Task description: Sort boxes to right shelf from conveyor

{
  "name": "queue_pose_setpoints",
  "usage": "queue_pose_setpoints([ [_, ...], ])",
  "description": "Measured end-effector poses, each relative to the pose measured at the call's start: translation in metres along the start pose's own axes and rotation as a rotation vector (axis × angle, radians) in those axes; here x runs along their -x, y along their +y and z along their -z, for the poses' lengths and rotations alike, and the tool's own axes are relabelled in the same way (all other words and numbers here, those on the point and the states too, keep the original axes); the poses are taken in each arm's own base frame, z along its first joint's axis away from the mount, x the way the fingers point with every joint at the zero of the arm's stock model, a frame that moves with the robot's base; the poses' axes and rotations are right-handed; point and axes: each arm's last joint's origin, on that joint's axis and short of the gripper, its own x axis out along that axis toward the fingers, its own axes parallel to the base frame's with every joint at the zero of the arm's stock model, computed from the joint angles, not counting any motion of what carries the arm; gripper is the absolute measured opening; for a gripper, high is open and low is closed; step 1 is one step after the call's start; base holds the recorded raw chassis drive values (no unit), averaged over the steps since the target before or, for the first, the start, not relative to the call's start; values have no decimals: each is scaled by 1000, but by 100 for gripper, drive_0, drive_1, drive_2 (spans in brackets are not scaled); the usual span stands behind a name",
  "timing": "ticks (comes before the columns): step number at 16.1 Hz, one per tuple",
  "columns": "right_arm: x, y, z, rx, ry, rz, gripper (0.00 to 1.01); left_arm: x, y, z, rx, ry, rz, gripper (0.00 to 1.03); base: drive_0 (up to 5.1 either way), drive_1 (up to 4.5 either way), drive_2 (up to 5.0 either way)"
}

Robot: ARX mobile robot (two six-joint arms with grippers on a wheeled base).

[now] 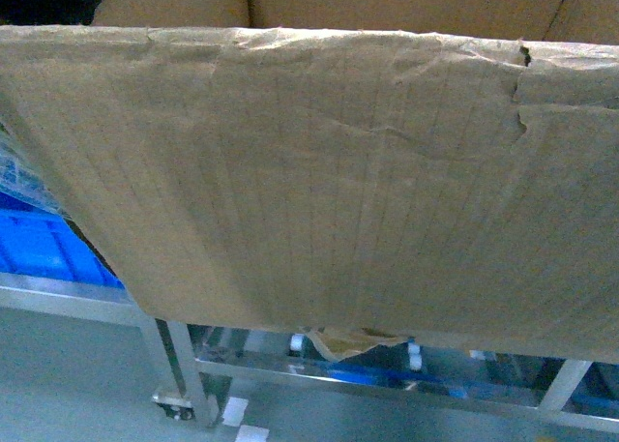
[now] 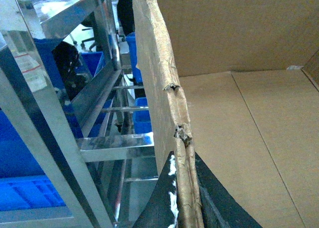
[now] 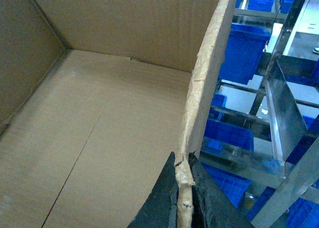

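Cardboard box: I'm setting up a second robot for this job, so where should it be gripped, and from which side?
Grip the cardboard box by its ragged top wall edges, from above, one gripper per opposite side, as here: left gripper and right gripper each pinch a wall edge. The open, flapless top exposes thin walls; the body looks too wide for one gripper.

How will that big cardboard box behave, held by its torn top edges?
The cardboard box looks empty inside, so probably light for its size. Its creased walls and ragged rim suggest flex, maybe tearing, where the left tool and right tool pinch opposite walls. Being wide, it may sag or twist.
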Motion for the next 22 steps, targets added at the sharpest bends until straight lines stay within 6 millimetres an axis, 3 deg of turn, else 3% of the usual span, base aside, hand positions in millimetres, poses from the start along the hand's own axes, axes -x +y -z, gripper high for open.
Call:
queue_pose_setpoints([
  [5, 0, 0, 0, -1, 2, 0, 3, 0, 0, 0, -1, 4, 0, 3, 0, 0, 0],
  [11, 0, 0, 0, 1, -1, 0, 3, 0, 0, 0, 0, -1, 0, 3, -4, 402, -410],
  [18, -2, -1, 2, -6, 5, 0, 3, -3, 2, 0, -6, 14, 7, 3, 0, 0, 0],
  [22, -44, -9, -16, -52, 16, 8, 3, -48, 10, -28, -31, 53, -1, 3, 0, 0, 0],
])
